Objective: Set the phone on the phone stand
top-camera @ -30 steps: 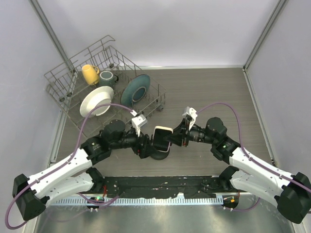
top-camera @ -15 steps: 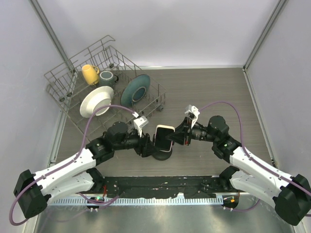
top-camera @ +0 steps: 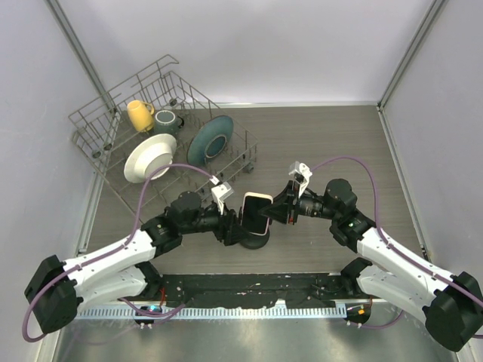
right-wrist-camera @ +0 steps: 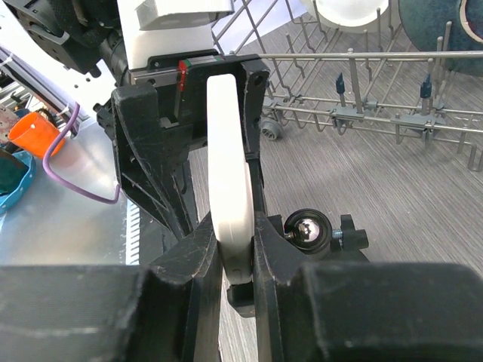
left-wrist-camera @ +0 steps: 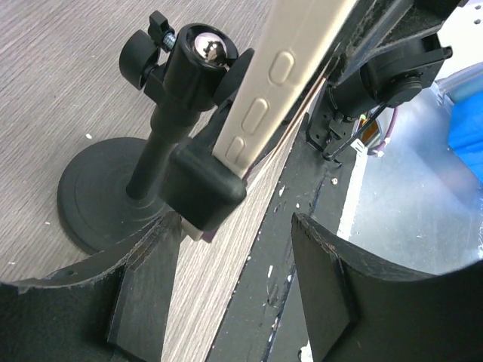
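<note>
Grey wood-grain covered the table [top-camera: 332,143], and one phone [top-camera: 255,207] stood on edge at the centre of the top view, directly above the round base of the single black phone stand [top-camera: 255,241]. Two arms met there, one from the lower left and one from the lower right, each trailing one purple cable [top-camera: 355,167].

From the right wrist the phone showed edge-on as a pale strip up the middle of the frame. The right gripper [right-wrist-camera: 235,253] pinched it from both sides, its two fingers [right-wrist-camera: 198,264] pressed against the flat faces. One chrome ball joint [right-wrist-camera: 306,230] of the stand sat just right of the phone's lower end.

From the left wrist the phone's pale rim ran diagonally toward the top of the frame. I counted three oblong buttons [left-wrist-camera: 260,113] along it. Its lower end sat inside the stand's black clamp head, above the thin post and disc base. The left gripper [left-wrist-camera: 230,279] was part open, its two fingers [left-wrist-camera: 355,302] at the bottom corners of the frame with the clamp and phone between them. Neither finger was seen touching the phone.

One grey wire dish rack [top-camera: 98,124] filled the upper left of the top view. It held four pieces:
- one yellow mug [top-camera: 138,115]
- one dark cup [top-camera: 167,119]
- one white bowl [top-camera: 149,157]
- one teal plate [top-camera: 209,139]

A small red mark showed on the left gripper's body in the right wrist view. Any lettering there or on the phone was too small to read.
</note>
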